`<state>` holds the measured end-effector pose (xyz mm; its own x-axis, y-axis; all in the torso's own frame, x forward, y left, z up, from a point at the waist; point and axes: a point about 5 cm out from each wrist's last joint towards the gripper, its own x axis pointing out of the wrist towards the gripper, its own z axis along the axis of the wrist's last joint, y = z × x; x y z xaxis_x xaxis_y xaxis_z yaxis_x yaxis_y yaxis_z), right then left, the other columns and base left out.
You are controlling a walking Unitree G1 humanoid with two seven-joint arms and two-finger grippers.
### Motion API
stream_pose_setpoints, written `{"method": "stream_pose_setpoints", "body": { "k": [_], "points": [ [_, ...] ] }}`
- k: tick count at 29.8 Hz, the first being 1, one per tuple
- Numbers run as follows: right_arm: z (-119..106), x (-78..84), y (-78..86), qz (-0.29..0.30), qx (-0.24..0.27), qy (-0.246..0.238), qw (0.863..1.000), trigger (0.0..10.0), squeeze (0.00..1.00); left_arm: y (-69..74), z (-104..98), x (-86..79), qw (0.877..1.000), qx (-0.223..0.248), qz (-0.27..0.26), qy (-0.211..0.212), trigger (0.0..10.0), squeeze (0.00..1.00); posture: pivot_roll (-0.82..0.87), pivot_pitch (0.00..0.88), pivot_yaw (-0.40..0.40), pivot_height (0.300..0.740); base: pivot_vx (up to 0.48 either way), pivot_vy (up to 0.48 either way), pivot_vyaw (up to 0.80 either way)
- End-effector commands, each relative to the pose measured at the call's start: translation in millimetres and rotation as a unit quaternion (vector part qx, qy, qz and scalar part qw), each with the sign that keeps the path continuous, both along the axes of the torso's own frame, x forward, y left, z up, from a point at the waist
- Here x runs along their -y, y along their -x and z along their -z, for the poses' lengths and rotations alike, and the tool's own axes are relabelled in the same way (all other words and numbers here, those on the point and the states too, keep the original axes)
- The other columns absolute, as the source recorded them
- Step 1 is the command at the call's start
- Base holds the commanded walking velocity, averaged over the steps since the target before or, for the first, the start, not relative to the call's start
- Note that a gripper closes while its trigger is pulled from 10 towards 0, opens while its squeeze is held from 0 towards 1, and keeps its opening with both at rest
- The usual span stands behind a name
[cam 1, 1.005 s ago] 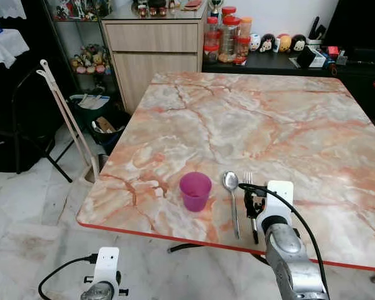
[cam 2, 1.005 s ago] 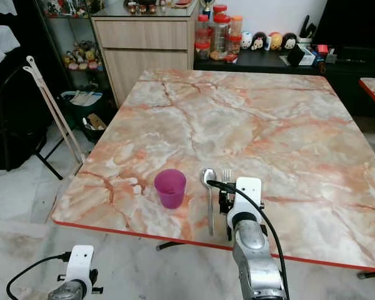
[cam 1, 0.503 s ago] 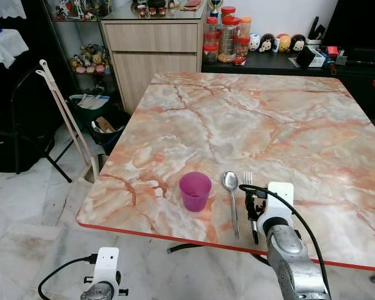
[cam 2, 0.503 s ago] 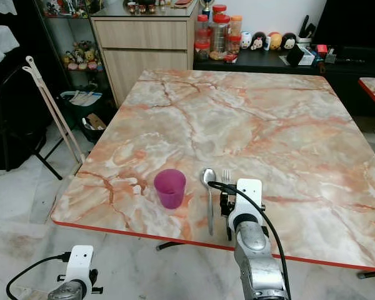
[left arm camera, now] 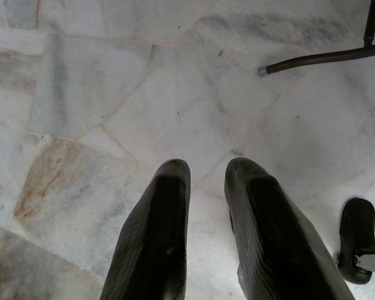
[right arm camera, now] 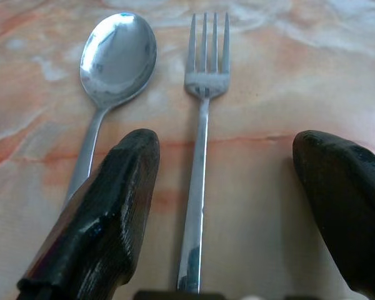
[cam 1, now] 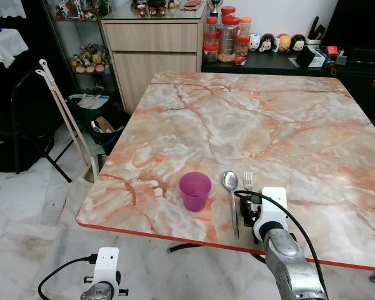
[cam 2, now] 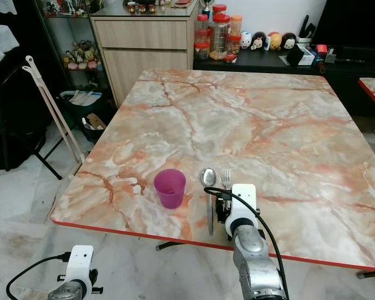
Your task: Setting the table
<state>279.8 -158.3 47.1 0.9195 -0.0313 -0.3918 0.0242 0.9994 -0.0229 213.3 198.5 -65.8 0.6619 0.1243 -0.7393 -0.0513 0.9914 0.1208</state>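
With the silver metal fork (right arm camera: 201, 131) lying released beside the silver spoon (right arm camera: 115, 59) low and centre on the marble-patterned table (cam 1: 287, 119), the right gripper (right arm camera: 228, 200), fingers spread wide astride the fork handle, seemingly needed only to back away, while the left gripper (left arm camera: 206, 231) hung idle, fingers nearly together.

right hand (right arm camera: 228, 187) still astride the handle, fork (right arm camera: 200, 150) released
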Motion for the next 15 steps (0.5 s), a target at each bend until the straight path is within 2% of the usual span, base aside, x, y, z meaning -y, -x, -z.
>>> {"method": "stream_pose_setpoints", "body": {
  "k": [1, 10, 15],
  "points": [
    [-0.5, -1.2, -3.0, -0.006, 0.002, 0.003, 1.0, 10.0, 0.0, -0.9, -0.5, -0.3, 1.0, 0.001, -0.003, 0.002, 10.0, 0.0, -0.04, 0.0, 0.001, 0.74, 0.0, 0.0, 0.0],
    [2.9, 8.3, -6.6, 0.016, -0.003, 0.004, 1.0, 10.0, 0.0, 0.0, 0.3, 1.1, 1.0, -0.002, 0.001, 0.004, 10.0, 0.0, -0.04, 0.0, 0.002, 0.74, 0.0, 0.0, 0.0],
    [6.8, 2.3, -6.9, -0.008, -0.014, 0.001, 1.0, 10.0, 0.0, 0.4, 0.6, 0.3, 1.0, -0.006, 0.005, -0.001, 10.0, 0.0, -0.05, 0.0, 0.001, 0.74, 0.0, 0.0, 0.0]
  ]
}}
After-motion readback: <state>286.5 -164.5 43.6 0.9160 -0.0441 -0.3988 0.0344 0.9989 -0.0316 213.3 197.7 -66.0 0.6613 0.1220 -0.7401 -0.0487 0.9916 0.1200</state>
